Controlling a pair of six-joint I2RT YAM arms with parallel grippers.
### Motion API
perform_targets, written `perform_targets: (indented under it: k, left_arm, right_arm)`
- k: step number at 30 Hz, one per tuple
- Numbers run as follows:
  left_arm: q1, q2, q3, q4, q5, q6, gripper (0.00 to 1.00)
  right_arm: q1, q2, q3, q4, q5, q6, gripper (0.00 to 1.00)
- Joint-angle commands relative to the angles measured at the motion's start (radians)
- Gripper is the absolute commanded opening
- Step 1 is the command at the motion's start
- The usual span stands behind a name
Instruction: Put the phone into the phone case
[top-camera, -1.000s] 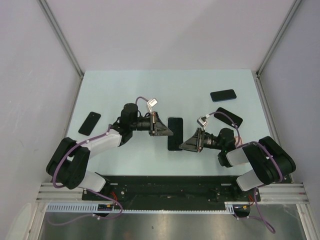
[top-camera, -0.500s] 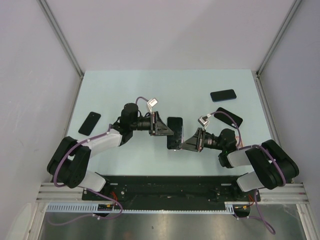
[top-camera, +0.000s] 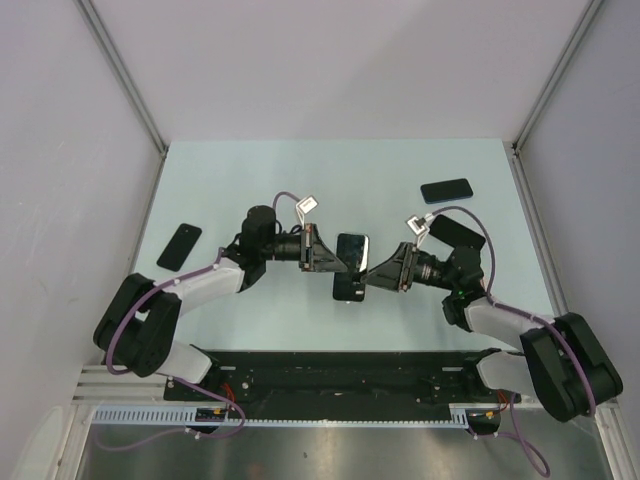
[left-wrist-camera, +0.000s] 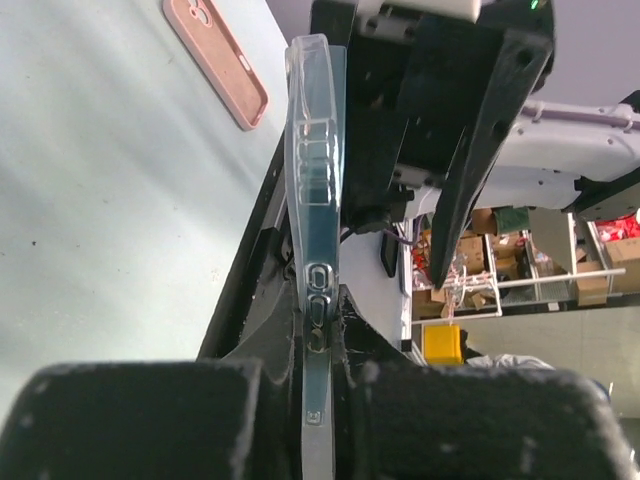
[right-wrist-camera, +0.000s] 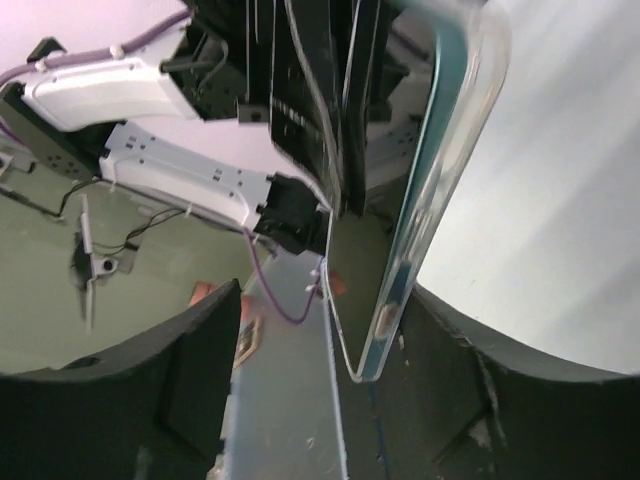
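Phone case (left-wrist-camera: 315, 180) is held flat, left tool (left-wrist-camera: 318, 345) pinching it, right tool (right-wrist-camera: 330, 330) hanging spread around it; fitting looks underway, needing square alignment.

The case (left-wrist-camera: 312, 200) is shown clear, tinted teal at its rim; a second case (left-wrist-camera: 217, 60) is shown pink. The table (top-camera: 250, 180) is rendered pale green, the cables (top-camera: 284, 196) purple, the far phone (top-camera: 446, 190) black.

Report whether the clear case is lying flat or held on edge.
Held flat: the left wrist view shows the clear case narrow-side-on, its lower end pinched in the left tool.
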Motion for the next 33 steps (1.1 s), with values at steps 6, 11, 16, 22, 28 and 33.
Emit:
perform_targets:
  k: [6,11,16,22,28,33]
  left_arm:
    - [-0.026,-0.067,0.061,-0.086,0.116,0.115,0.0]
    - [-0.042,-0.059,0.082,-0.072,0.141,0.112,0.0]
    - [-0.045,-0.041,0.106,-0.051,0.164,0.092,0.0]
    - [-0.045,-0.025,0.107,-0.022,0.174,0.073,0.0]
    - [-0.045,0.005,0.119,-0.032,0.173,0.073,0.0]
    - [-0.045,0.021,0.154,-0.16,0.135,0.116,0.0]
  right_arm:
    - [-0.144,-0.089,0.183,-0.249,0.03,-0.151,0.77]
    - [-0.181,-0.017,0.226,-0.118,-0.043,-0.07,0.73]
    - [-0.169,0.029,0.231,-0.083,-0.096,-0.047,0.72]
    - [-0.145,-0.035,0.231,-0.243,-0.062,-0.162,0.72]
    - [-0.128,-0.031,0.231,-0.244,-0.05,-0.157,0.63]
    - [-0.103,-0.043,0.229,-0.272,-0.018,-0.188,0.31]
